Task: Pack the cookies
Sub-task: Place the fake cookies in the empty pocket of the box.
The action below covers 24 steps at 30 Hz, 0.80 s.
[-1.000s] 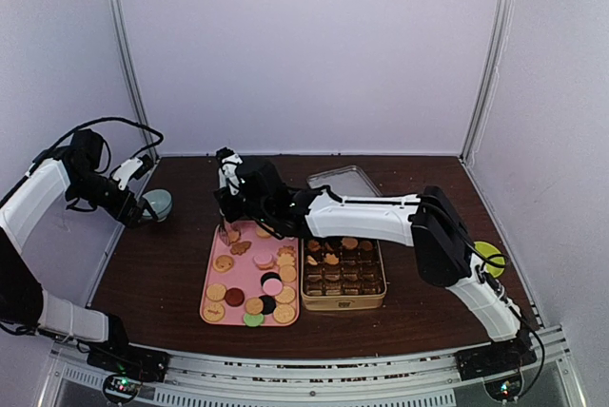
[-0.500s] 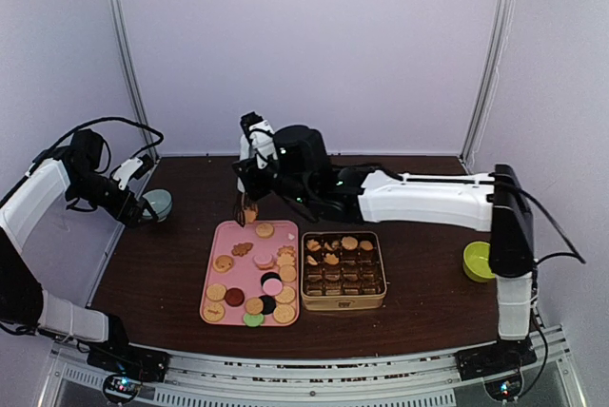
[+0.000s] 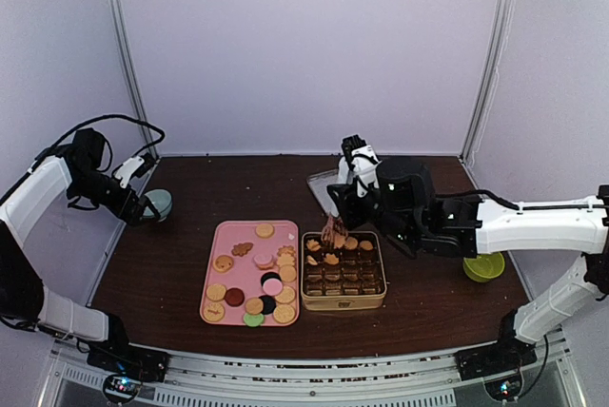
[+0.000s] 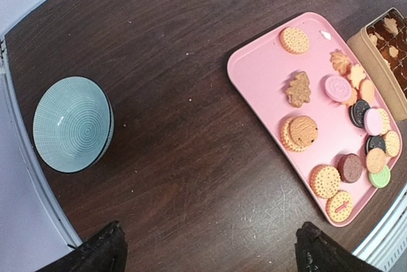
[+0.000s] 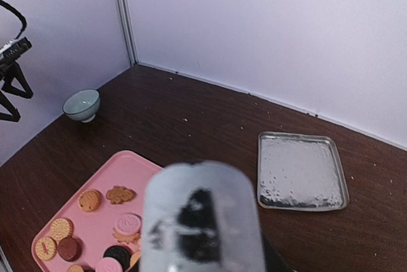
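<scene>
At far left, left pincer point(image 3: 143, 209): hovers over the left edge of the surface point(image 3: 171, 264). In its wrist view its two dark fingers point(image 4: 95, 250) stand wide apart at the bottom of the frame, with nothing between them.
Bowl point(image 3: 157, 203): pale blue-green with a ribbed inside, upright and just beside the left pincer. It sits at the left of the left wrist view point(image 4: 73, 124).
Pink tray point(image 3: 221, 283): lies flat, left of centre in the top view, with its right edge close beside the gold tin.
Cookies point(image 3: 264, 231): most lie on the pink tray, crowded toward its near right corner. They are mainly round and tan, with some pink, black, dark red and one green. The left wrist view point(image 4: 294, 40) shows one tree-shaped piece among them.
Right pincer point(image 3: 333, 222): reaches in from the right and hangs over the middle of the far edge of the gold tin. It is gripping a brown cookie point(image 3: 333, 232) at its tips. In its own wrist view a blurred grey shape hides the fingers.
Gold tin point(image 3: 343, 302): square, with a grid of brown paper cups. A few tan cookies sit in its far rows.
Silver lid point(image 5: 299, 170): a shallow metal rectangle, flat on the surface behind the tin and partly hidden by the right arm in the top view.
Green dish point(image 3: 483, 266): lower right of the top view, apart from the tin.
</scene>
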Each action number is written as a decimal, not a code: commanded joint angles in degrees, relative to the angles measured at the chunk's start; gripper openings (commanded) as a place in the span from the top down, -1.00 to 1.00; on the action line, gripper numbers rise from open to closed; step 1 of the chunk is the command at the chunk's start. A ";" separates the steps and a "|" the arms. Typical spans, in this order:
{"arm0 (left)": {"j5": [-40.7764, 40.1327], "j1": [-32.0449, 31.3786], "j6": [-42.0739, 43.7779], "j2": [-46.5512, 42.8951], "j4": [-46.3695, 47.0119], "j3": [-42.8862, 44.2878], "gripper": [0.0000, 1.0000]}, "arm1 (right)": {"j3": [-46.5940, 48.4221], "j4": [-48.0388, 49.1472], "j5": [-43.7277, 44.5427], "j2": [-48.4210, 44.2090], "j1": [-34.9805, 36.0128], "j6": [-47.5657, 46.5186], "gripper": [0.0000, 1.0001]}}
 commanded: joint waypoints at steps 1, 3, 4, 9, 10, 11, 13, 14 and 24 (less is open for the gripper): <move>2.38 0.32 0.46 0.48 0.19 2.01 -0.89 | -2.90 -1.62 4.85 -3.98 -0.07 3.77 0.44; 2.74 0.28 0.18 0.62 0.19 2.26 -0.89 | -3.58 -1.87 5.00 -4.09 -0.11 4.15 0.44; 2.83 0.28 0.02 0.75 0.19 2.45 -0.89 | -3.65 -1.93 5.00 -3.98 -0.13 4.20 0.44; 3.29 0.30 0.02 0.64 0.10 2.38 -0.87 | -3.24 -2.48 5.62 -2.55 -0.23 3.80 0.44; 3.31 0.30 -0.03 0.56 -0.02 2.38 -0.87 | -3.30 -2.48 5.73 -2.36 -0.26 3.64 0.45; 3.31 0.27 -0.04 0.49 -0.06 2.38 -0.87 | -3.41 -2.52 5.87 -2.21 -0.36 3.52 0.45; 3.42 0.32 0.03 0.36 -0.07 2.30 -0.87 | -3.81 -2.80 6.56 -2.15 -0.46 3.61 0.45; 3.62 0.26 0.04 0.32 -0.14 2.29 -0.87 | -4.20 -2.74 6.80 -2.21 -0.56 3.63 0.45; 4.78 0.27 -0.43 -0.30 -0.67 2.65 -0.87 | -6.15 -1.87 4.84 -2.60 -1.91 4.22 0.19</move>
